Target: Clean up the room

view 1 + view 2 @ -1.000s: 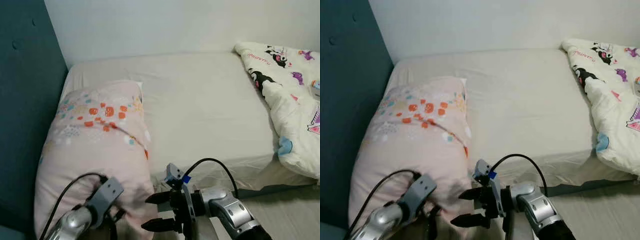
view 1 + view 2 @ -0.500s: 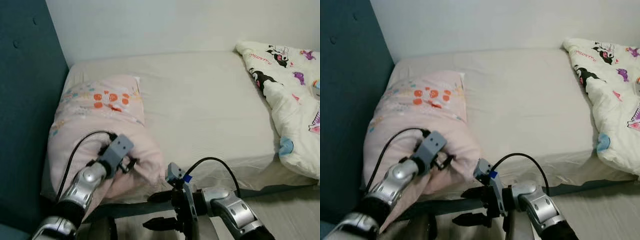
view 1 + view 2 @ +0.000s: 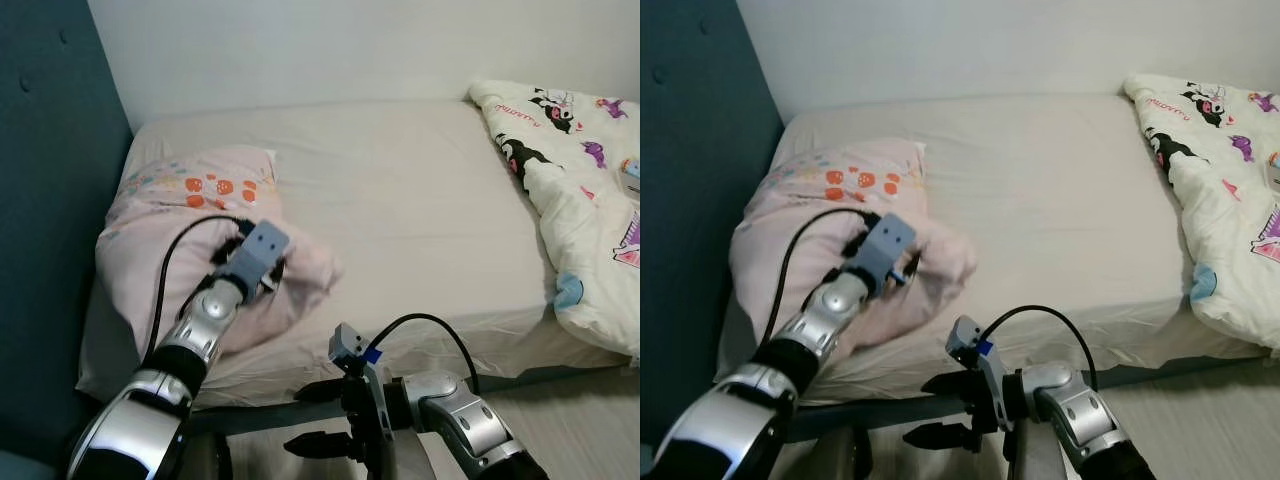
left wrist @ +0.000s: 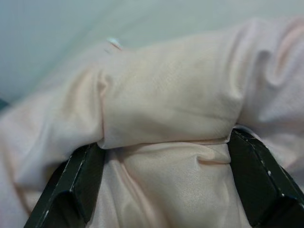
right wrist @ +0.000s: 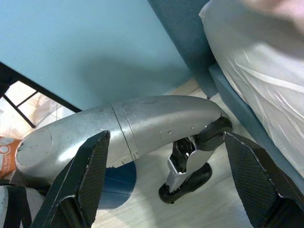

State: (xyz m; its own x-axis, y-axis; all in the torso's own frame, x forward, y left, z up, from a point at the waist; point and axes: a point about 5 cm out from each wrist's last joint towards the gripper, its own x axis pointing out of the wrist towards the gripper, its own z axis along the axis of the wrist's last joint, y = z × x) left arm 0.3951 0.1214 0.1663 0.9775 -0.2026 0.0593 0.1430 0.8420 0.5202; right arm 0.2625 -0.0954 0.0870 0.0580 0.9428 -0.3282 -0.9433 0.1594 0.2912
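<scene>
A dark teal padded headboard (image 3: 50,200) was seen along the left edge of the frame. Just right of it, at centre left, a pale pink pillow with orange and blue flower print (image 3: 180,210) was lain on a cream-sheeted mattress (image 3: 400,200), its near corner bunched up. That bunched corner was pinched by the left gripper (image 3: 268,272), reached up from the lower left on a silver arm; in the left wrist view a fold of pink cloth was clamped between the two black fingers (image 4: 80,183). At bottom centre, the right gripper (image 3: 318,420) was held below the mattress edge, its fingers spread apart and nothing between them. At the upper right, a white quilt with cartoon characters (image 3: 580,200) was draped over the mattress.
</scene>
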